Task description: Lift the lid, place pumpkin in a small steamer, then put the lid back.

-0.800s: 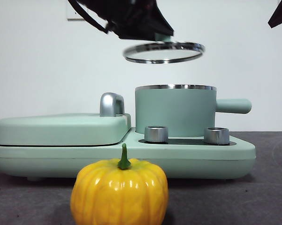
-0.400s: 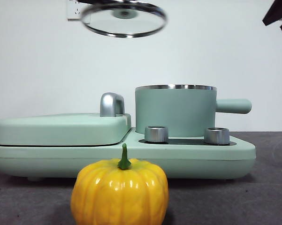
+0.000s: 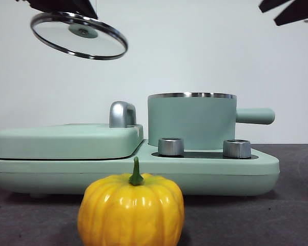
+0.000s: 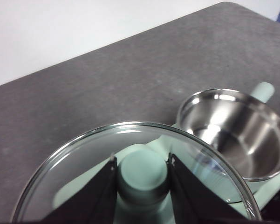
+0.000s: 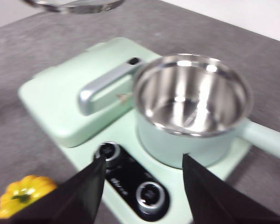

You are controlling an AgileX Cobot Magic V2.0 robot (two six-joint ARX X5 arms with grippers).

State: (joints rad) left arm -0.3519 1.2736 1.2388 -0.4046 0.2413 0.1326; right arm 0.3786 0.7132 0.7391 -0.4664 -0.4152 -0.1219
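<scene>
The left gripper point(image 4: 142, 175) has its two jaws closed on the mint-green knob point(image 4: 143, 173) of the lid point(image 3: 79, 35), one jaw on each side of it. In the front view the lid hangs tilted high in the air, above the flat hinged cover point(image 3: 66, 141) and well to the side of the steamer point(image 3: 191, 120). The left wrist view looks down through the glass, with the steamer's bare steel inside point(image 4: 235, 131) showing past the lid's rim.

The steamer stands uncovered on the appliance base point(image 3: 205, 166), its straight handle point(image 3: 254, 116) pointing away from the cover. Two silver knobs point(image 3: 170, 146) sit on the base in front of it. The cover's chrome handle point(image 3: 122, 114) rises just beside the pot.

The pumpkin point(image 3: 130, 208) sits on the grey table point(image 3: 292, 205) in front of the base, stem up, apart from both grippers.

The right gripper point(image 5: 143, 179) hangs above the base, over the knobs, with its jaws about half open and nothing between them. In the front view it shows only as a dark tip at a top corner
</scene>
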